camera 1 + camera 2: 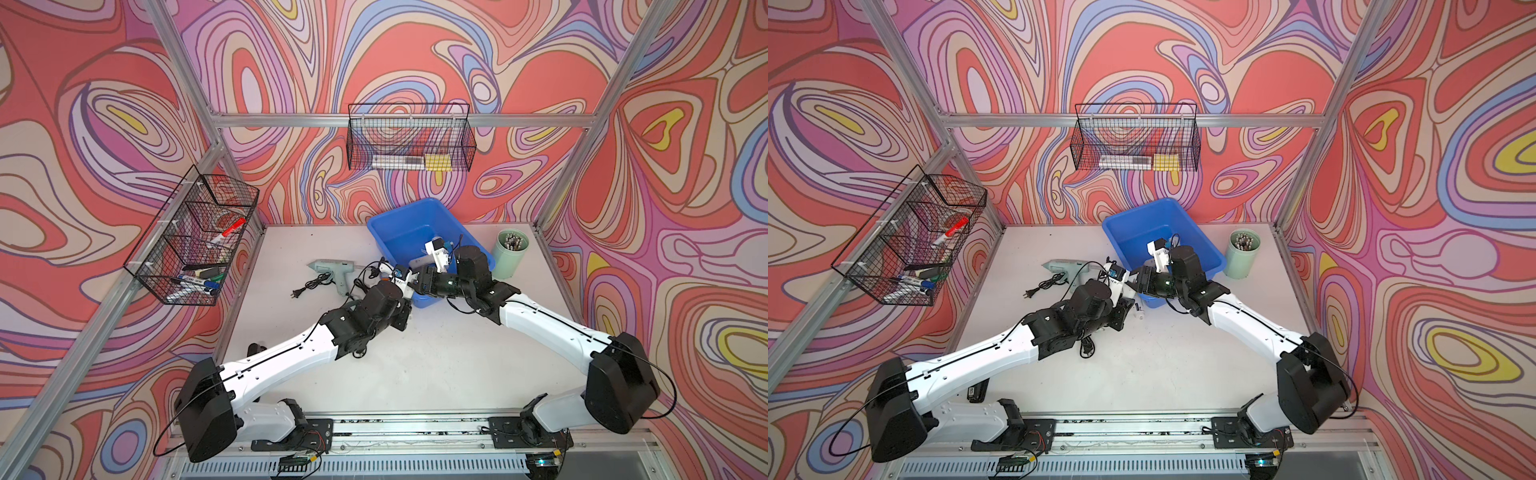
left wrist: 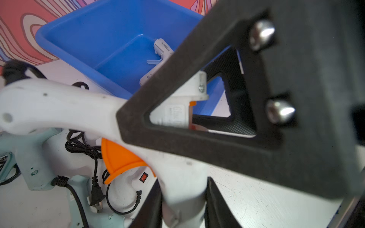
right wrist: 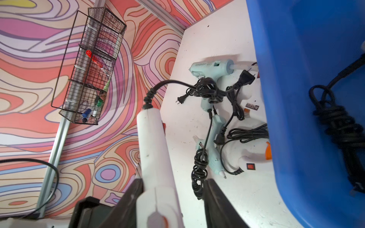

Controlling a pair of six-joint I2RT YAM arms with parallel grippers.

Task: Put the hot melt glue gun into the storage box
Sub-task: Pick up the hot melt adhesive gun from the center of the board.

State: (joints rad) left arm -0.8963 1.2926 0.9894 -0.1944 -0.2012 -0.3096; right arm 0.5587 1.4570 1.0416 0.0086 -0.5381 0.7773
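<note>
Closest to my left wrist camera is one black finger [image 2: 227, 142] of the right gripper [image 3: 173, 184], blocking much of that view. Behind it I see the white hot melt glue gun [image 2: 59, 106] with its orange trigger [image 2: 120, 158]. Part of its body is clamped between the jaws of the left gripper [image 2: 183, 184].

From my right wrist camera the same gun runs up between the right jaws. One finger lies against it, while bare table shows between the gun and the other finger, so I read that gripper as not yet clenched.

In both top views the two grippers meet just beside the near left corner of the blue storage box [image 1: 419, 202]. The gun is held at the edge of the box, partly over its inside.

Inside the box I can make out a pale grey glue gun [image 2: 163, 50] and a bundled black cord [image 3: 335, 122]. A mint-green glue gun [image 1: 332, 269] lies on the table left of the box.
</note>
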